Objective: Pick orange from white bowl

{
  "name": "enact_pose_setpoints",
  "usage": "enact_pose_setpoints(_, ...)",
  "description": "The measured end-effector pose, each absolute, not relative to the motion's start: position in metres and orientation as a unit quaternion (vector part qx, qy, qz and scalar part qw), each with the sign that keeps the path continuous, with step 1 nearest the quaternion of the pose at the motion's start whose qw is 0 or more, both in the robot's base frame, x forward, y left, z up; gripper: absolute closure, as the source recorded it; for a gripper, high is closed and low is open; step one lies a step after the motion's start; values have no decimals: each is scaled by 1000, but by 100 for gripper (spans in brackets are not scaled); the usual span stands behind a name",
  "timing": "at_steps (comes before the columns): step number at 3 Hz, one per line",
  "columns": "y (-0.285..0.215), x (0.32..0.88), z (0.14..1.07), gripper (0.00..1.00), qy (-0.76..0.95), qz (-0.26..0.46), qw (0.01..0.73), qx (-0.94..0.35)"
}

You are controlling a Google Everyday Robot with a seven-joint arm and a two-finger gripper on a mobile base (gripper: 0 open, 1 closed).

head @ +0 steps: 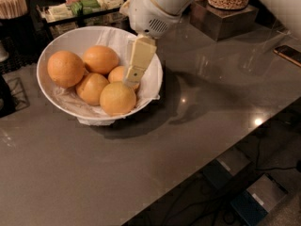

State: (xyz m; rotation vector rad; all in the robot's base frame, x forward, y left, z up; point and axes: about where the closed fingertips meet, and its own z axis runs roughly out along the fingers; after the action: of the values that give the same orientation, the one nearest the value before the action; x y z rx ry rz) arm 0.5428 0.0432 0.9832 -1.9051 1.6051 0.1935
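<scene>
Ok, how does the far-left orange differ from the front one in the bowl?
The far-left orange is deep orange; the front orange is paler, yellowish. The far-left orange lies apart from the gripper; the front orange sits right by its tip. Both rest in the white bowl.

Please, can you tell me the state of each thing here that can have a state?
orange: lying in the bowl at its left side, not gripped.
white bowl: upright on the table, filled with fruit.
other four fruits: in the bowl, packed together.
paper lining: crumpled under the fruit.
pincer: low over the bowl's right side, tip near the middle fruits.
</scene>
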Motion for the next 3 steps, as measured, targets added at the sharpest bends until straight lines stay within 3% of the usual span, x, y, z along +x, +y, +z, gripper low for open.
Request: enact_pose_setpoints(3, 82, 544, 965, 0, 595, 127, 331, -722)
